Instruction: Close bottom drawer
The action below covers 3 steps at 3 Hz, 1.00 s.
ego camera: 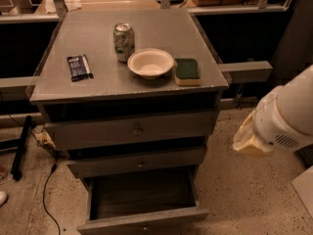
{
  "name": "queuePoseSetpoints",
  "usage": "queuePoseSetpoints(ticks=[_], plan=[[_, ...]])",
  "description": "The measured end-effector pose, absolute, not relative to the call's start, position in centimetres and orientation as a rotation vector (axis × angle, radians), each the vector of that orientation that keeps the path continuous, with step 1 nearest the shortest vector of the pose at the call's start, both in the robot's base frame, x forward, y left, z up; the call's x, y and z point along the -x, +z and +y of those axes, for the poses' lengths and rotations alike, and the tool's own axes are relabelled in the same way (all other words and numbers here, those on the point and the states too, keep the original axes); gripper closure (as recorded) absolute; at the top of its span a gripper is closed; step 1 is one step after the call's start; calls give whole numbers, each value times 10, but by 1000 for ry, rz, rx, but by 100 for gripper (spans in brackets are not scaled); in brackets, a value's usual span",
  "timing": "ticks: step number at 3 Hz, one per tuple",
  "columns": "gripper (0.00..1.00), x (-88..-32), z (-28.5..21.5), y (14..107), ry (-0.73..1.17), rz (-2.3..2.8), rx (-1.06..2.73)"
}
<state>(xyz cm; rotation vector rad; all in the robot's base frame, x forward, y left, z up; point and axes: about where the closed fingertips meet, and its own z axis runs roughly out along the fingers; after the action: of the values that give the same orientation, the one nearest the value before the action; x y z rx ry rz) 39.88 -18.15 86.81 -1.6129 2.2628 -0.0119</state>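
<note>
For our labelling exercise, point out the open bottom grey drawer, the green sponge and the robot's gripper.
Open bottom grey drawer point(161, 223): camera view, front panel.
Green rectangular sponge point(187, 68): camera view, top face.
Gripper point(250, 142): camera view, pale arm tip, right of the drawer unit.

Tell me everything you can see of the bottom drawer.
The bottom drawer is the lowest of three grey drawers in the cabinet. It stands pulled well out, level, its plain flat front at the picture's lower edge with a small round knob. Its inside is a deep, dark box with grey walls; nothing shows in it. Whether it is wood or metal, I cannot tell. Nothing touches it: the gripper hangs apart, to the right of the cabinet.
</note>
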Motion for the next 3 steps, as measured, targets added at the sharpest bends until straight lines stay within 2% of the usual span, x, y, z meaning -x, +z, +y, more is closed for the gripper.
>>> queuePoseSetpoints(ticks=[2,3], plan=[[100,-359,-154,739,125,2336,1635],[100,-359,-154,739,125,2336,1635]])
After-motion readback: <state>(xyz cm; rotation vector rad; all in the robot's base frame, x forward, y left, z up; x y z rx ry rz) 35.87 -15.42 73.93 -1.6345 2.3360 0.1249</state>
